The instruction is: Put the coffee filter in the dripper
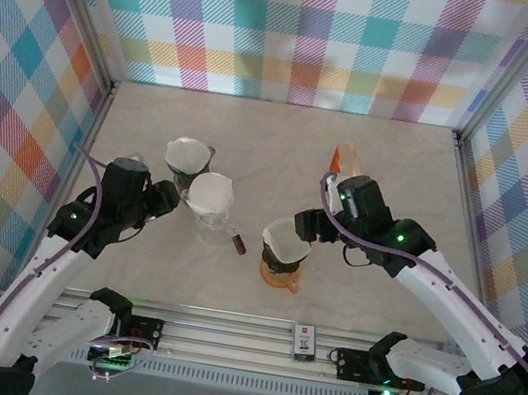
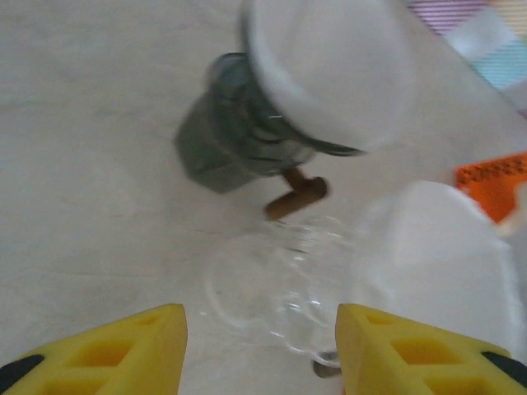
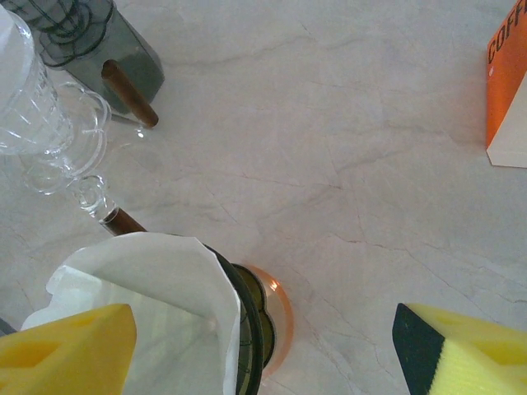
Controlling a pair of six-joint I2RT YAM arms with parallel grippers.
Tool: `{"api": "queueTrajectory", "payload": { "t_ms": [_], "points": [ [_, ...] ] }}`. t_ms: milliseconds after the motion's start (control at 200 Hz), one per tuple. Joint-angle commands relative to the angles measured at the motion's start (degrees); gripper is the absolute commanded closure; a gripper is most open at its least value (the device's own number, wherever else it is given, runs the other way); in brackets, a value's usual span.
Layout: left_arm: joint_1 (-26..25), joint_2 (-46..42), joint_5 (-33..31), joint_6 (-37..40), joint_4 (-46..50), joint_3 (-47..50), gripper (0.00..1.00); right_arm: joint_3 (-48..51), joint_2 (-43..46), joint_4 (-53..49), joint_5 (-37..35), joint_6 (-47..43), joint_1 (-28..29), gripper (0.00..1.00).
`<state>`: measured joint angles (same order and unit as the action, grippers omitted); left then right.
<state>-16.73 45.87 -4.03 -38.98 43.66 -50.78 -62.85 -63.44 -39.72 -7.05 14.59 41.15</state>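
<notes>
A white paper filter (image 1: 283,237) (image 3: 140,300) sits opened inside the dark-rimmed dripper (image 3: 257,329) on its orange base (image 1: 281,277) near the table's front centre. My right gripper (image 1: 308,223) (image 3: 263,354) is open just above and right of it, its left finger (image 3: 70,350) at the filter's edge and nothing held. My left gripper (image 1: 160,198) (image 2: 262,346) is open, high up beside the clear glass dripper (image 1: 210,217) (image 2: 280,280), which carries its own white filter (image 1: 211,192) (image 2: 436,255).
A grey dripper (image 1: 187,173) (image 2: 235,140) with a white filter (image 1: 187,154) stands behind the glass one. Brown wooden handles (image 1: 238,244) (image 3: 129,93) stick out towards the front. An orange filter box (image 1: 345,157) (image 3: 506,82) stands at the back right.
</notes>
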Motion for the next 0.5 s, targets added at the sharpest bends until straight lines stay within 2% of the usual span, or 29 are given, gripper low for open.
{"api": "queueTrajectory", "payload": {
  "t_ms": [0, 100, 190, 265, 375, 495],
  "points": [
    [5.1, -1.2, 2.7, -1.1, -2.1, 2.2, 0.50, 0.9, 2.1, 1.2, -0.4, 0.6, -0.4, 0.17],
    [12.0, 0.9, 6.0, -2.2, -8.0, 6.4, 0.56, 1.3, 2.6, 1.4, -0.7, 0.6, -0.4, 0.17],
    [17.1, 5.4, 10.1, -4.9, -16.9, 10.4, 0.66, 1.7, 2.8, 1.8, -0.6, 0.7, -0.4, 0.17],
    [18.4, 10.5, 10.0, -7.1, -23.9, 12.2, 0.74, 1.9, 3.0, 2.1, -0.4, 0.9, -0.4, 0.17],
    [19.5, 18.7, 9.7, -10.1, -34.5, 13.0, 0.81, 1.9, 3.2, 1.9, -0.3, 1.0, -0.4, 0.17],
    [20.3, 27.5, 9.5, -12.5, -41.1, 11.5, 0.92, 1.9, 4.0, 1.4, -0.8, 0.9, -0.4, 0.17]
  ]
}}
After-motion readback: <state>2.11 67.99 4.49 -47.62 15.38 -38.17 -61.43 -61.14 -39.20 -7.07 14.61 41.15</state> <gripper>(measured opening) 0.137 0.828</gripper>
